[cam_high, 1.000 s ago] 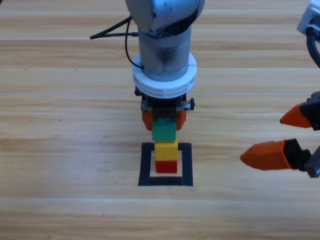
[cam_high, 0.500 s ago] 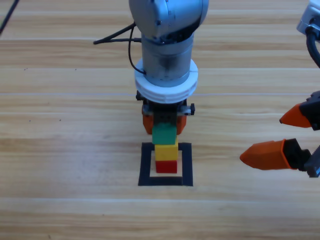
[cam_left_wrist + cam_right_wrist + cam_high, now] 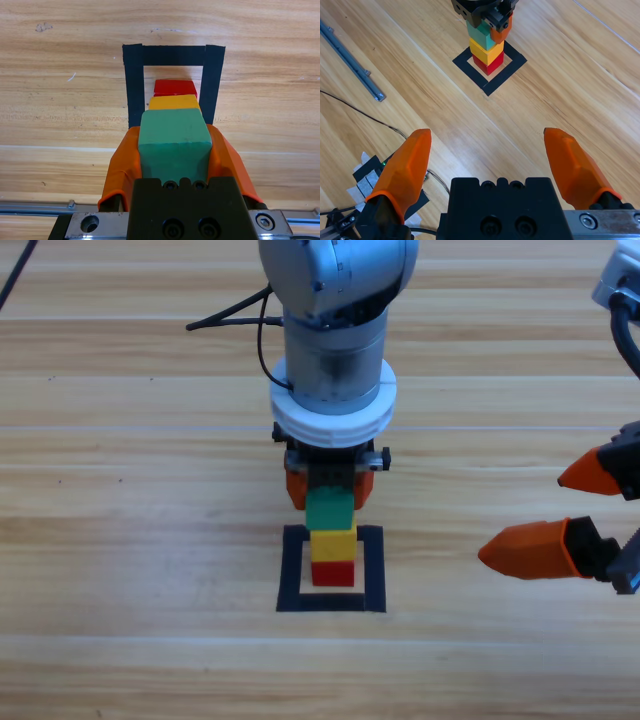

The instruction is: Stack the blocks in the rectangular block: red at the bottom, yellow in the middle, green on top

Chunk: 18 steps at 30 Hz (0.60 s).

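The three blocks stand as one column inside the rectangular block (image 3: 331,569), the black tape outline on the wooden table (image 3: 120,540). The red cube (image 3: 333,573) sits at the bottom, on the wood within the outline. The yellow cube (image 3: 332,544) rests on it, and the green cube (image 3: 329,510) is on top. From the left wrist view the column looks fairly square, each cube lying over the one beneath, with the red one nearer the far strip of tape than the near one.

The left arm comes straight down from the top edge over the middle of the table, and the left gripper (image 3: 329,492) is at the top of the stack — its two orange jaws sit one on each side of the green cube, pressed against its side faces. In the left wrist view the green cube (image 3: 173,145) fills the gap between the jaws, so the gripper is clamped on it while the cube rests on the yellow one (image 3: 174,102). The red cube (image 3: 175,87) shows beyond that, inside the tape (image 3: 133,85).

The right gripper (image 3: 577,515) waits at the right edge, well apart from the stack — its jaws stand wide apart with nothing between them. Its wrist view looks across the table at the stack (image 3: 485,45) and, off to the left, a grey metal rail (image 3: 350,60) lying on the wood.
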Tool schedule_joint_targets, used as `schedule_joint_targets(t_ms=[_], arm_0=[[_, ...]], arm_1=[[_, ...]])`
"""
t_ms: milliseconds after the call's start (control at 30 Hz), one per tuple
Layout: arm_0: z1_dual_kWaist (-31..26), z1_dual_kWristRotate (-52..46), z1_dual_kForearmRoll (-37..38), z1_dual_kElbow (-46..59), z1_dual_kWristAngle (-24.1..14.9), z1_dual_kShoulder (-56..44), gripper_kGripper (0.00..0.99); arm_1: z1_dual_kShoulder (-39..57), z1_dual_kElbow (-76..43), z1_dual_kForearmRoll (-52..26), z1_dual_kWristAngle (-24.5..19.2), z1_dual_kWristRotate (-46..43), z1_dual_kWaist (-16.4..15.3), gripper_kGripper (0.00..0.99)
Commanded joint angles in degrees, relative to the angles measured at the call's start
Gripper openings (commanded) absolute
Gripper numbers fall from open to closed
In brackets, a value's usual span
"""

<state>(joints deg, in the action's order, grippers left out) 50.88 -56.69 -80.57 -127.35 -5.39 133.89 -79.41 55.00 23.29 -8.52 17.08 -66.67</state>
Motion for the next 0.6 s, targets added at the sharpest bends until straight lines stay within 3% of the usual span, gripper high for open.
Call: schedule_joint_targets(t_ms=[33, 67, 100, 467, 600], arm_0=[[2.03, -0.88, -0.20, -0.18, -0.32, 2.16, 0.828], [2.03, -0.97, -0.20, -0.01, -0.32, 1.99, 0.927], [2.03, -0.88, -0.20, 0.17, -0.41, 1.81, 0.950], [2.12, -0.88, -0.29, 1.14, -1.38, -1.71, 0.979], [6.34, -1.76, -0.12, 1.31, -8.49, -12.78, 0.969]], arm_1=[[-3.48, -1.82, -0.96, -0.09, 0.15, -1.10, 0.990], [-3.48, -1.82, -0.96, -0.09, 0.15, -1.10, 0.990], [-3.48, -1.82, -0.96, -0.09, 0.15, -1.10, 0.990], [-1.63, -2.17, -0.88, -0.18, 0.50, -1.10, 0.990], [-1.01, -2.17, -0.79, -2.55, 0.59, -1.10, 0.990]])
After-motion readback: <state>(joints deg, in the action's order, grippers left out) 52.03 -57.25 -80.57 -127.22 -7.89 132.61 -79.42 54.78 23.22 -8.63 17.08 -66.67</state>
